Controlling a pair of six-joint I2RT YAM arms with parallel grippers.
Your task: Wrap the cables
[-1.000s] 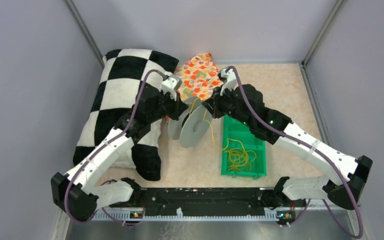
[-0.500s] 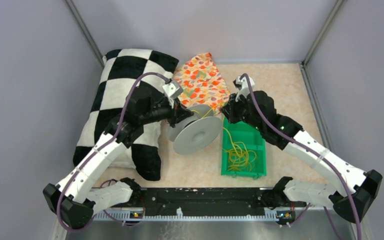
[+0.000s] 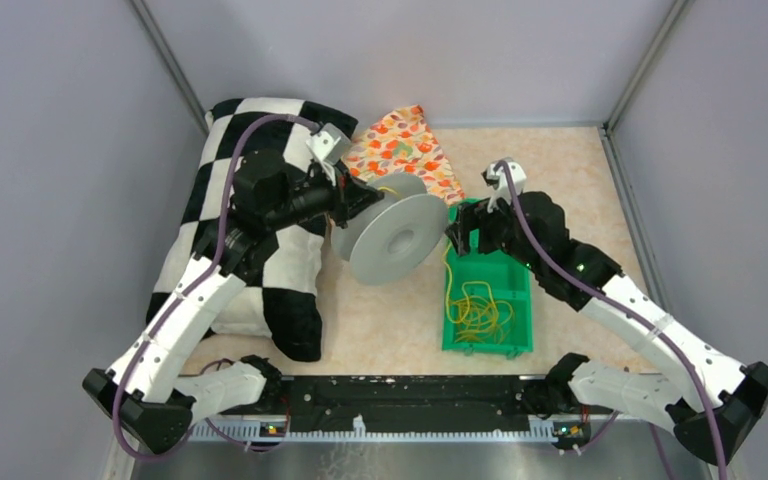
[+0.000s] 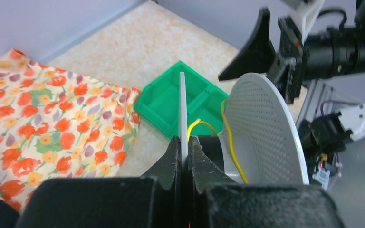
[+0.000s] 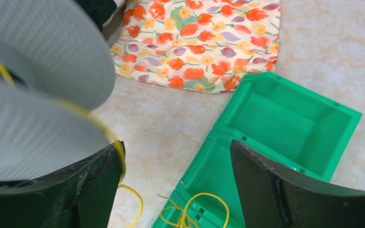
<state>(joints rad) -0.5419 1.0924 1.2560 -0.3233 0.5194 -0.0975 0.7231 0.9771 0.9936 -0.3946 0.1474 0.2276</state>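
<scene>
Yellow cables run loose now my right gripper has drawn back, fingers wide, from the spool my left gripper pinches; regrasp likely next.

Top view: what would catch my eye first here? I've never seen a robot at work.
A big grey spool stands out at the middle, one disc pinched by the left hand. Thin yellow cables trail from it down into a green bin on the right, and a black-and-white checkered pillow fills the left side.
</scene>
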